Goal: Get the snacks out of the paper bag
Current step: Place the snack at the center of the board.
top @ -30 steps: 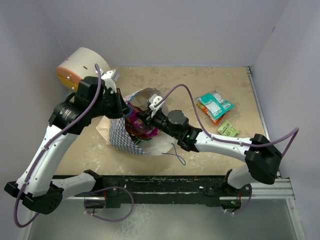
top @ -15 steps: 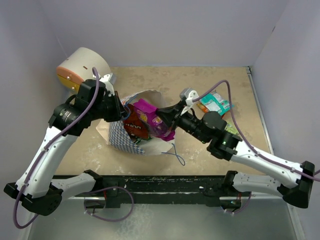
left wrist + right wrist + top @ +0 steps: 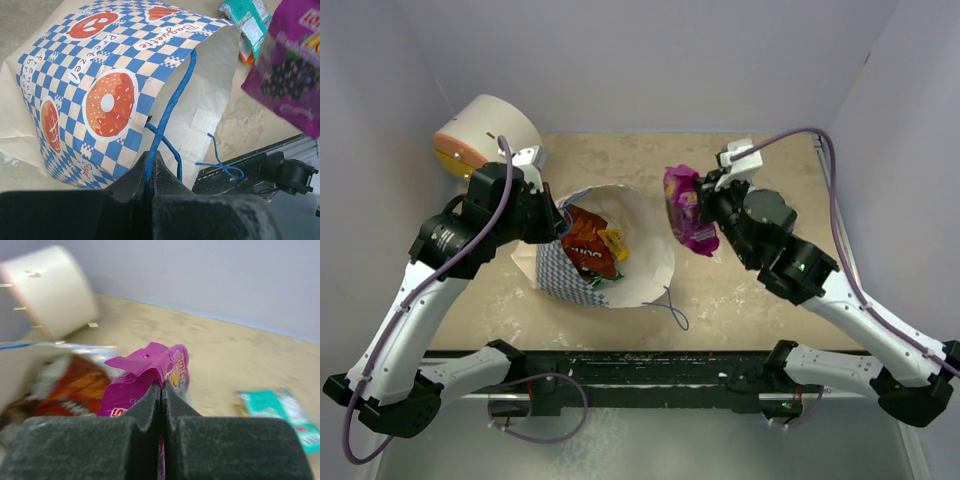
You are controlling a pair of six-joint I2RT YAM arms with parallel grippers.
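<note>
The white paper bag (image 3: 645, 285) with its blue chequered band lies open at the table's left middle. My left gripper (image 3: 558, 215) is shut on its blue cord handle (image 3: 172, 102) at the rim, seen in the left wrist view (image 3: 150, 170). My right gripper (image 3: 708, 195) is shut on the top edge of the purple pouch (image 3: 686, 212) and holds it in the air to the right of the bag. The right wrist view shows the gripper (image 3: 162, 387) and the pouch (image 3: 142, 372). A red Doritos bag (image 3: 583, 242) and a yellow packet (image 3: 615, 243) lie inside the bag.
A big cream cylinder with an orange end (image 3: 485, 135) stands at the back left. A green bag (image 3: 277, 410) lies on the table at the right, hidden by my right arm in the top view. The bag's other blue handle (image 3: 672, 310) trails near the black front rail (image 3: 650, 365).
My right gripper has pulled the purple pouch out of the bag and carried it up and to the right. My left gripper has stayed on the handle.
</note>
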